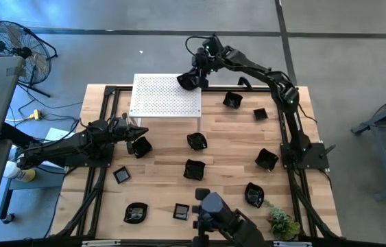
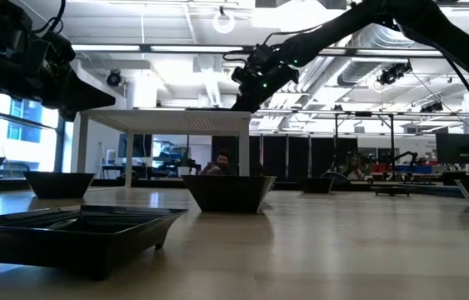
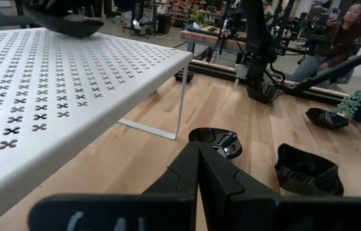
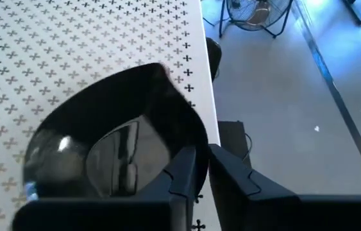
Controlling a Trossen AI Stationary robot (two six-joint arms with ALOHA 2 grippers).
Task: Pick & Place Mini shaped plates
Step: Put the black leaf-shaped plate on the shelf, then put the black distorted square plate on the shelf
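One black plate sits at the white platform's corner edge; my right gripper pinches its rim. My left gripper, pressed together, waits beside the platform.

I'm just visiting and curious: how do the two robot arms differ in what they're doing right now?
The right gripper reaches over the far corner of the white perforated platform, with a black plate at its fingers on top of it; the left gripper sits low over the wooden table beside the platform. The left gripper is shut and empty. The right one stands slightly open. Both are dark arms with two-finger grippers.
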